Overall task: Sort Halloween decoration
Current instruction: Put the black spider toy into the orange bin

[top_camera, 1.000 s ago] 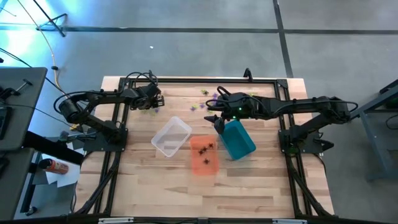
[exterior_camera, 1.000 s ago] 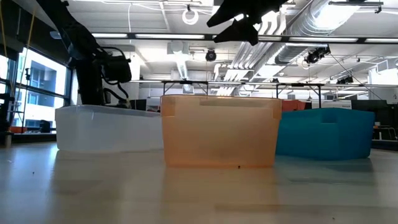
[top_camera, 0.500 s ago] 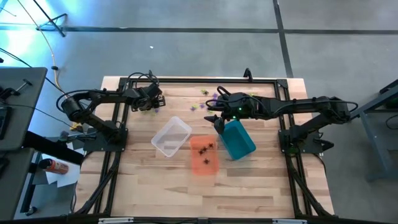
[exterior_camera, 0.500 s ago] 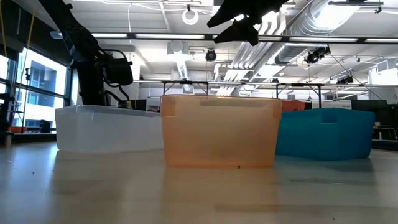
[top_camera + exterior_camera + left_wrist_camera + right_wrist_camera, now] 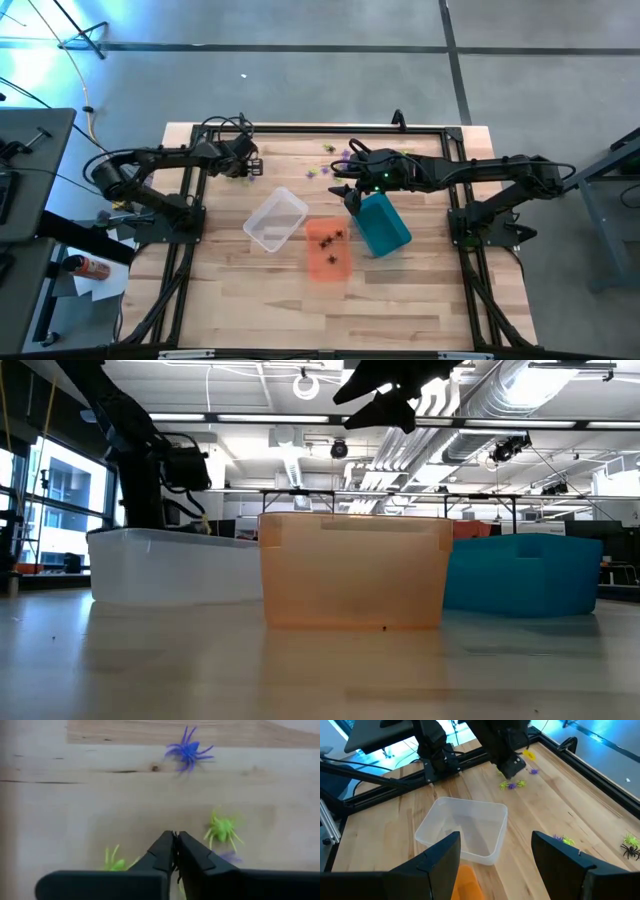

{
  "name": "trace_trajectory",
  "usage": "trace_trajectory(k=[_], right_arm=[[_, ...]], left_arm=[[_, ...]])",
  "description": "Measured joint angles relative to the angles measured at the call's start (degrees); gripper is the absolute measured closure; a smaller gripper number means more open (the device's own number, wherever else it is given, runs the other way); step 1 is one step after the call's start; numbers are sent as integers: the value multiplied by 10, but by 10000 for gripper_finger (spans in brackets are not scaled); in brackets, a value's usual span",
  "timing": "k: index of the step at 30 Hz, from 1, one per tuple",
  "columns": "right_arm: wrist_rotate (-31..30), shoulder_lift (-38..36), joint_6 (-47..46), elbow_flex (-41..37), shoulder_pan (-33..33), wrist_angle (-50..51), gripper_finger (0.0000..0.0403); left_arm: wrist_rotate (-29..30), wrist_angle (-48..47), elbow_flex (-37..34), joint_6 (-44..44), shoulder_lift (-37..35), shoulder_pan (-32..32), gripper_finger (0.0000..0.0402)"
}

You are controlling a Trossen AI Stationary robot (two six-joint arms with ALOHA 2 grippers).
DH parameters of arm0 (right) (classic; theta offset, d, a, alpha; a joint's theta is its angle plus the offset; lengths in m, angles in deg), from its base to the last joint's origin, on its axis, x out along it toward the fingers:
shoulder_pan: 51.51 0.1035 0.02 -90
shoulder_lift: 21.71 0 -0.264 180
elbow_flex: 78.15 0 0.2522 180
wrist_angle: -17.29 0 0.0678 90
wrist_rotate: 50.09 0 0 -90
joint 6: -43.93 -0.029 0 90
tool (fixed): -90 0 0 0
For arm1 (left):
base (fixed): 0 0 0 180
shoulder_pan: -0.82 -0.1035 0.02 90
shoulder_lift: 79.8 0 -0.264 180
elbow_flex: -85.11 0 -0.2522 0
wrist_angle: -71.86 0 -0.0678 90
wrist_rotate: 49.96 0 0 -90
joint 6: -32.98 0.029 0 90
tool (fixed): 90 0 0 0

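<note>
The Halloween decoration is tiny plastic spiders. Purple and green ones lie on the wood at the far left, and more lie at the far middle. Several black ones lie in the orange bin. My left gripper is shut and points down at the table among the far-left spiders; a green one shows beside one finger. My right gripper hangs open and holds nothing, high above the bins near the teal bin. My left gripper's shut fingers come from above, pointing down at the table between the spiders. The fingers themselves hide the spot under their tips. Whether a spider is caught between them, I cannot tell.
A clear bin, the orange bin and the teal bin stand side by side in the table's middle. A black frame runs round the table's far and side edges. Bare wood lies at the near side.
My left gripper has shifted slightly over the far-left spiders, dipping a little and rising again. My right gripper and the bins have stayed where they were.
</note>
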Motion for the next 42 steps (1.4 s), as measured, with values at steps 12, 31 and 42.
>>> trace_trajectory(k=[12,31,42], right_arm=[[0,0,21,0,-1,0,163],[26,0,25,0,0,-182,163],[106,0,89,0,11,-215,163]], left_arm=[[-91,-50,0,123,-206,5,400],[-193,477,10,290,-309,305,401],[-142,447,86,465,-206,386,401]])
